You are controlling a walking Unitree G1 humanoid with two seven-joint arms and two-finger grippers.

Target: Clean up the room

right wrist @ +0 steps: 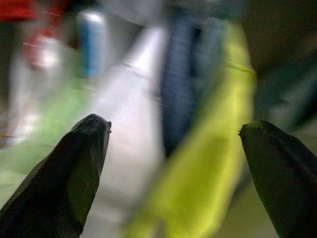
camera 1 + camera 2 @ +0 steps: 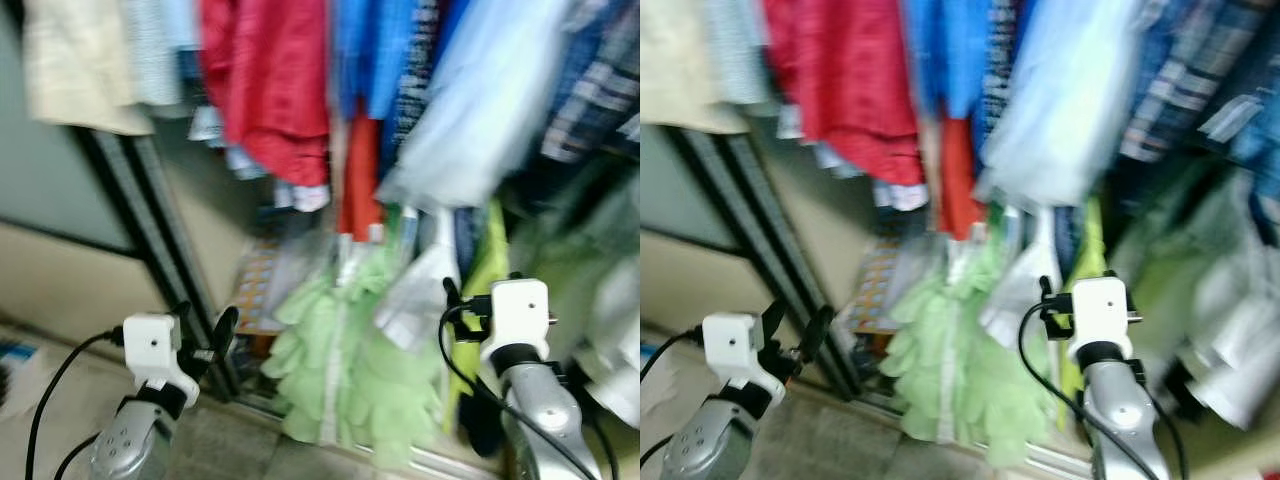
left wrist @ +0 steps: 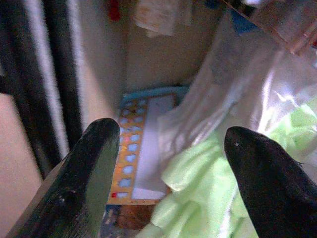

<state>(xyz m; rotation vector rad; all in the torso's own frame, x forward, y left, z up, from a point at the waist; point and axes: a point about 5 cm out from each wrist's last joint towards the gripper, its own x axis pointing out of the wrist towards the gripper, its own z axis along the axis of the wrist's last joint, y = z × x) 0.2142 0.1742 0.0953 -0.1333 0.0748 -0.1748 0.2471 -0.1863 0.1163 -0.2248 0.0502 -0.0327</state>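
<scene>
We stand at the wardrobe, left hand [image 2: 205, 335] and right hand [image 1: 173, 148] both spread apart and empty. The green garment [image 2: 345, 370] hangs low between them, spilling toward the floor; we should steady up before reaching.

Open closet, clothes hanging above
Hanging garments [image 2: 290, 90] fill the top; below them a fluffy bundle [image 2: 345, 365] sits centre, a patterned board [image 3: 141, 148] behind its left; door frame [image 2: 150, 230] further left.
</scene>
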